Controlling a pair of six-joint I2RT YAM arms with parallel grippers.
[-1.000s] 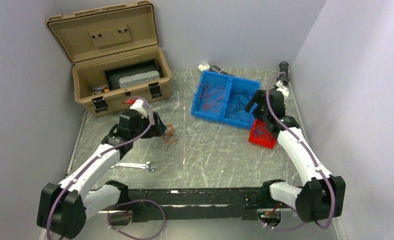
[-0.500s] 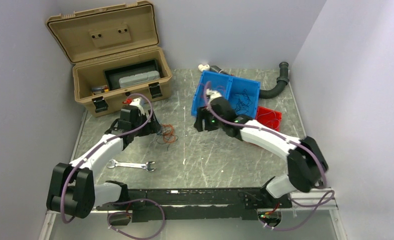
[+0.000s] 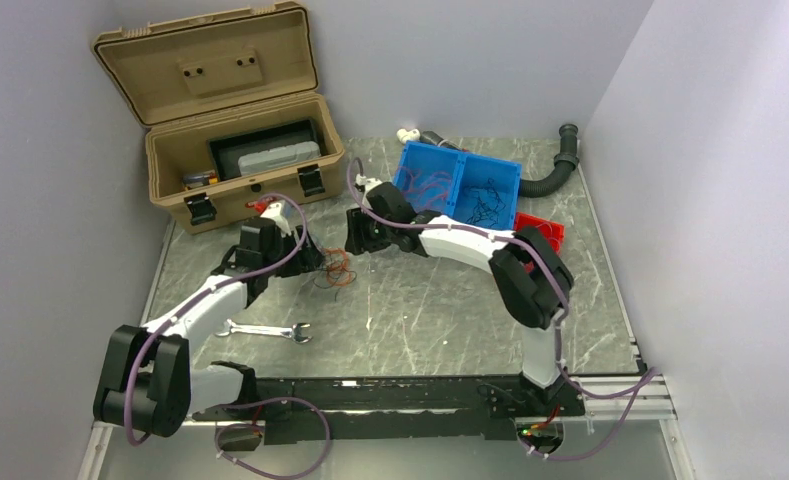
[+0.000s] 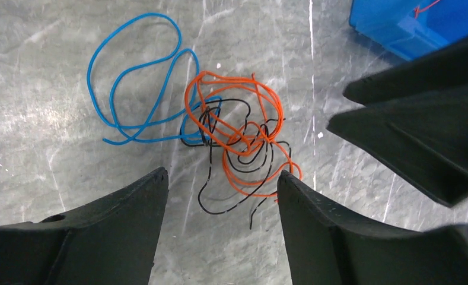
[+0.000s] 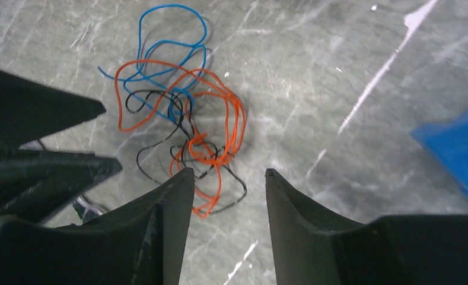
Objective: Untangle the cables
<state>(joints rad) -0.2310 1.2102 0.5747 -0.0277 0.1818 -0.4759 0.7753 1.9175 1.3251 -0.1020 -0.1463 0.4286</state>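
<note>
Nearest, from above: a wrench (image 3: 266,330) flat on the table (image 3: 420,320) by the left arm. Just beyond, the cables (image 3: 338,268) in a small snarl on the bare top. Left gripper (image 3: 315,262) just beside them on the left, right gripper (image 3: 355,247) just beyond on the right, both aimed down at them. Too small from up here to sort the colours or read the jaws. Farther back: an open toolbox (image 3: 232,150) at left, a blue bin (image 3: 460,190) with more wire inside, a red bin (image 3: 542,230) beside it, a hose (image 3: 555,170) in the far corner.

Closer in, through the left wrist: left gripper (image 4: 222,178) spread wide and pinching nothing, fingertips astride the near end of the cables (image 4: 237,127). Colours plain here: a blue loop (image 4: 89,68) off to one side, an orange strand (image 4: 228,76) and a black one (image 4: 199,196) knotted together. At right, the right gripper's fingers (image 4: 409,130) poking into frame, near the snarl but apart from it.

Through the right wrist, the same heap from the other side: right gripper (image 5: 228,172) parted and holding nothing, one fingertip over the orange-and-black tangle; touching or not, cannot tell. At left, the left gripper's fingers (image 5: 47,136). At the far right edge, a corner of the blue bin (image 5: 457,148).
</note>
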